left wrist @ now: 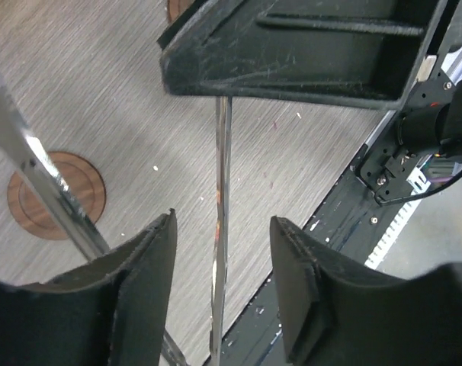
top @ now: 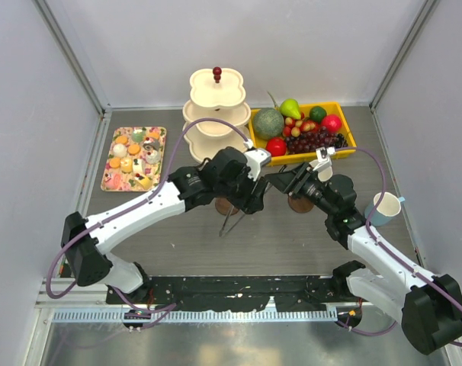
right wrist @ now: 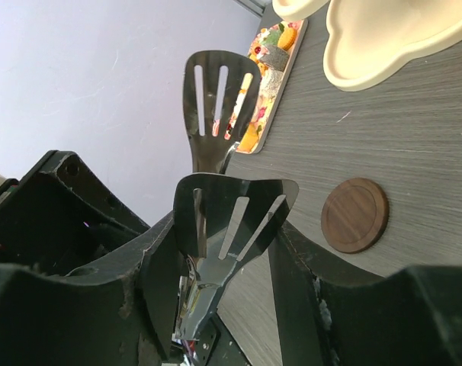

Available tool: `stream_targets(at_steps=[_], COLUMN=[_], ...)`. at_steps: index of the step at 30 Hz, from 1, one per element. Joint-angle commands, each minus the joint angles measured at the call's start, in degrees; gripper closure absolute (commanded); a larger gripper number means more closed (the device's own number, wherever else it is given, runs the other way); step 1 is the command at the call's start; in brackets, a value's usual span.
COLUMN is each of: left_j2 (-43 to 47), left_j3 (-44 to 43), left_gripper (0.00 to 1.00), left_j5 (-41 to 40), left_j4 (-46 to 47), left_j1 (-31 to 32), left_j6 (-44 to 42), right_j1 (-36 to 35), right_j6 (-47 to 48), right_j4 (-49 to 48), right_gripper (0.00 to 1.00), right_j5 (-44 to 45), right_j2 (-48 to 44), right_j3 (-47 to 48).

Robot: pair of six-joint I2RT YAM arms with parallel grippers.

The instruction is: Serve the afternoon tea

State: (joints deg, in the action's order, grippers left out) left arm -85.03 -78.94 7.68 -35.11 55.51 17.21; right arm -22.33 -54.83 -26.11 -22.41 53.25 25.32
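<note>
your left gripper (left wrist: pixel 222 229) fingers sit apart, loose around the steel tongs with black slotted heads (right wrist: pixel 210 149); right gripper (right wrist: pixel 227 236) grasps them.

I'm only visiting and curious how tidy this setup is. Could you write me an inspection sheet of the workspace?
Surface: grey wood-grain table; one brown coaster, another, partly under the arms.
Job's things: sweets on the flowered tray; white-and-blue mug at right; tiered stand looks empty.
Clutter: fruit in the yellow tray.
Grippers: left gripper open around the tongs; right gripper shut on their slotted head.
Cables: purple cables loop off both arms.
Surroundings: pale walls, metal frame.
</note>
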Motion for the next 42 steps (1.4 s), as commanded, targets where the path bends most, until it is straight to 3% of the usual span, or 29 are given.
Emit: stream_targets(at_steps=[1,5,8,14,19,30,38,42], left_j2=[5.22,9.70,14.97,25.87,30.63,23.69,18.24,17.19], left_j3=[2.90,7.55,14.58,29.17,35.69,35.87,33.41,33.23], left_gripper=[0.34,0.19,0.01,0.01,0.01,0.01,0.01,0.10], left_j5=[-2.84,-6.62,-10.66,-12.43,-11.30,-7.95,-16.47,-18.49], left_j4=[6.71,10.84,16.90,30.87,36.59,40.29,40.12,41.61], left_j1=[0.30,0.30,0.30,0.30,0.30,2.59,5.93,6.63], left_j6=[-0.07,-0.77,-3.23,-11.75,-15.28,-14.49,-13.79,-12.03], right_j1=[-0.26,0.00,0.00,0.36,0.44,0.44,0.44,0.53], right_j6=[-1.07,-0.90,-0.63,-0.63,-0.63,-0.89,-1.33,-1.95], right_j4=[-3.16,-1.23,-0.09,2.11,2.64,3.43,3.96,4.05], right_gripper=[0.73,0.76,0.77,0.78,0.78,0.78,0.78,0.78], right_j5=[0.00,1.32,1.58,1.85,1.93,2.55,3.61,3.78], right_j2=[-0.87,-1.84,-1.84,-2.28,-2.89,-2.10,-3.42,-3.33], right_j3=[-0.27,0.08,0.87,1.57,1.31,2.45,1.92,1.66])
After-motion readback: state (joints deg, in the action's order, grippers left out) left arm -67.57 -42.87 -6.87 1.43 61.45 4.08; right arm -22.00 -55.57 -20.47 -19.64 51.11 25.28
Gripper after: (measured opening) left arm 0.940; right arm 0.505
